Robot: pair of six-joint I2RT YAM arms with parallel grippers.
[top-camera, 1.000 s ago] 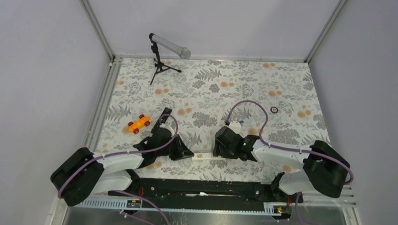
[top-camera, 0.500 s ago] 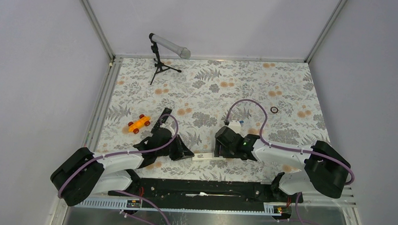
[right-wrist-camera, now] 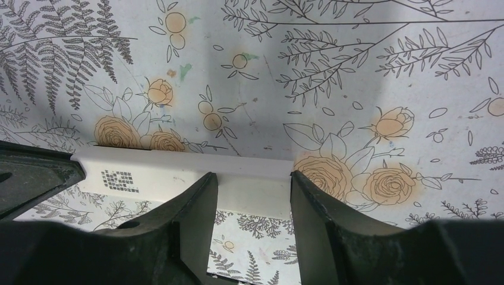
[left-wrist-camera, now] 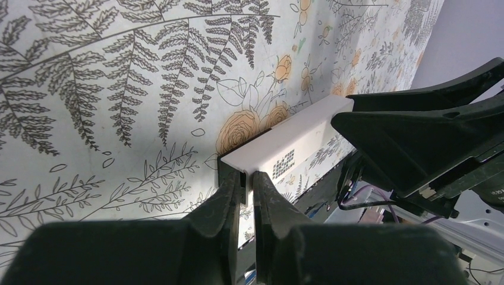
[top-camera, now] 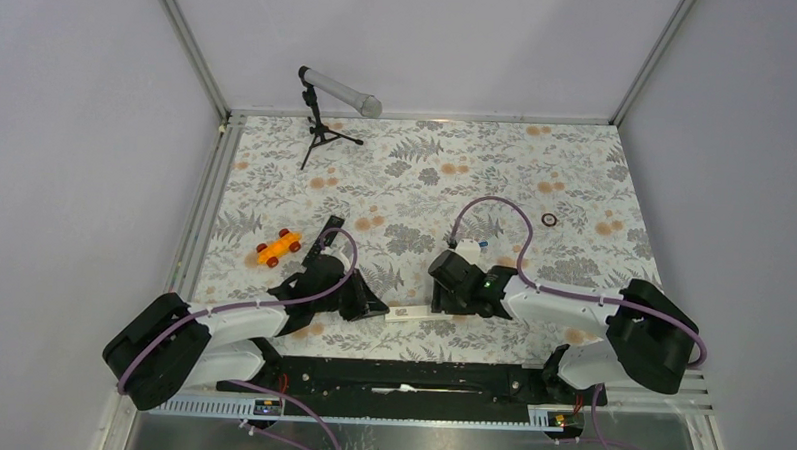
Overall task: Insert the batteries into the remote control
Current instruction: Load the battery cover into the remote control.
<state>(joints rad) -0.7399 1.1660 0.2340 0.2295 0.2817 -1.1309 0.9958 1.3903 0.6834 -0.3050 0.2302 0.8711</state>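
Note:
The remote control (top-camera: 408,311) is a white slab with a printed label, lying near the table's front edge between the two arms. My left gripper (top-camera: 377,309) is shut on its left end; in the left wrist view a thin white edge (left-wrist-camera: 246,178) sits pinched between the two fingers. My right gripper (top-camera: 440,305) is at the other end. In the right wrist view the remote control (right-wrist-camera: 178,175) runs crosswise behind the open jaws (right-wrist-camera: 254,196), which stand apart over its right end. A tiny blue bit (top-camera: 484,244) lies beyond the right wrist, too small to identify as one of the batteries.
An orange toy car (top-camera: 278,247) and a black strip (top-camera: 328,235) lie beyond the left arm. A microphone on a small tripod (top-camera: 324,107) stands at the back left. A small dark ring (top-camera: 549,218) lies at the right. The arms' black base rail (top-camera: 399,375) borders the near edge.
The right gripper's jaws have narrowed somewhat and the wrist has stayed in place. The left gripper keeps its hold and has not moved.

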